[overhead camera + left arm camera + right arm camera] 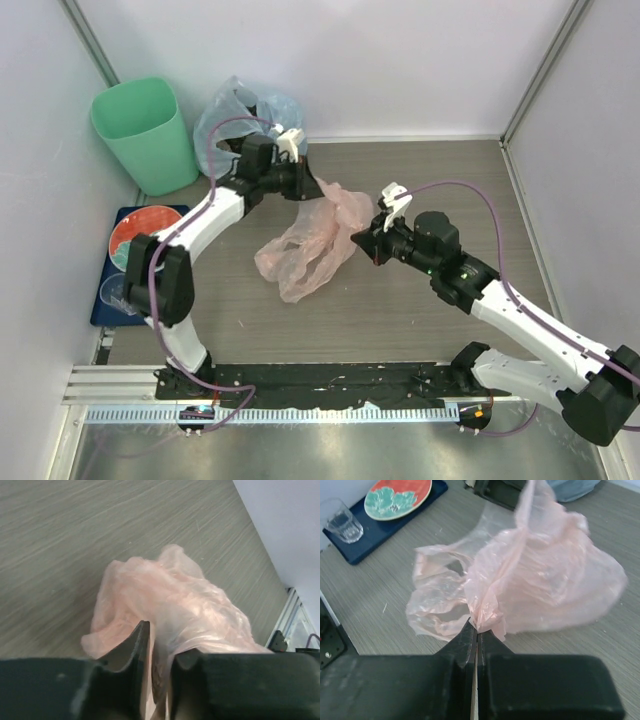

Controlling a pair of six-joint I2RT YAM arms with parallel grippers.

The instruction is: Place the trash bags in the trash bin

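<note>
One trash bag (315,245): crumpled above mid-surface (420,330), long axis running from the far edge toward the near-left corner.
Left fingers (132,650): nearly closed, film caught in their narrow gap at the bag's far end.
Right fingers (465,645): pressed together on a fold at its right side.
Trash bin (145,135): far-left corner, well apart.
Room: open toward the near and right edges.

The bag (310,240) is thin, crinkly, translucent pale pink. It hangs crumpled from both grippers above the middle of the table. Its far end rises to a peak toward the far left, its right edge is gathered into a tight pinch, and loose loops hang down on the near side. The bin (148,150) is mint green with a rounded-rectangular mouth. It stands upright in the far-left corner, well apart from the bag.
</note>
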